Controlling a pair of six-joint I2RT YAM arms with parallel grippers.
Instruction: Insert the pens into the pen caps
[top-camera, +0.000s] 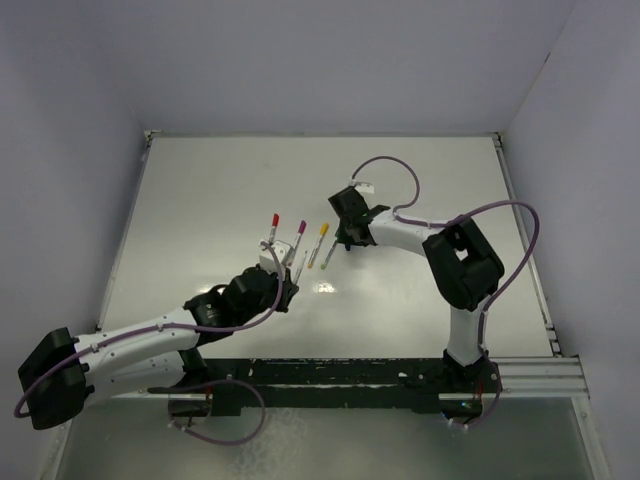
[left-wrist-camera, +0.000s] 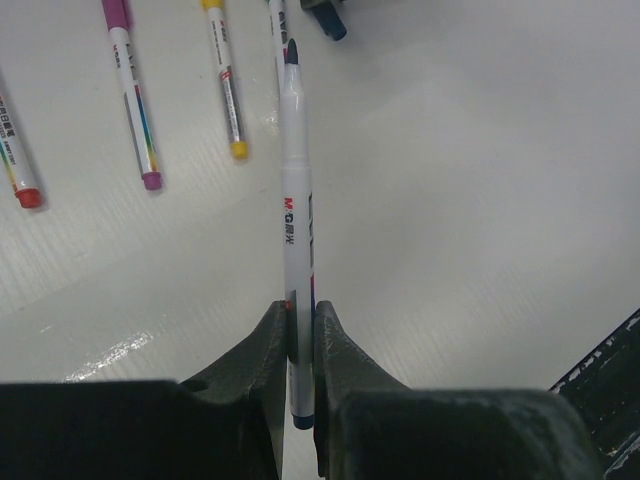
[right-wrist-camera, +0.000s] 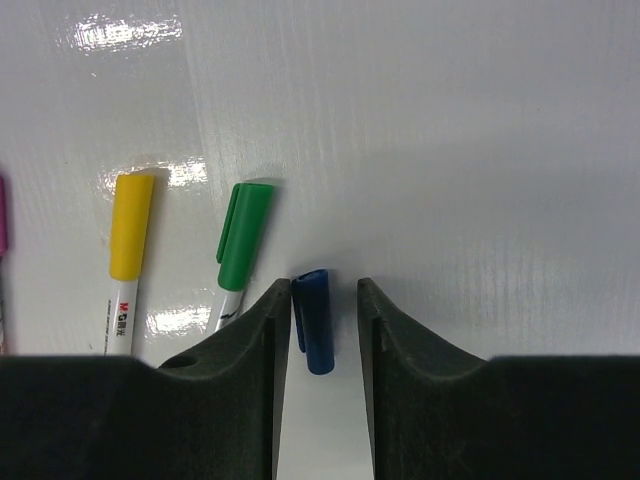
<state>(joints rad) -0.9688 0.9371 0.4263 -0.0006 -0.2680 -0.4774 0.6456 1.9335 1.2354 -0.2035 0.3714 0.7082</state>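
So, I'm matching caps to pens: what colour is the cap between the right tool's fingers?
The cap is blue; right wrist view shows it best.

The left arm and right arm share white shells, black joints and black bases. A purple cable loops along each. The jaws are dark, matte wedges.

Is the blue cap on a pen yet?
No, the blue cap lies by itself on the white table, with no pen in it, between the open fingers of the right gripper.
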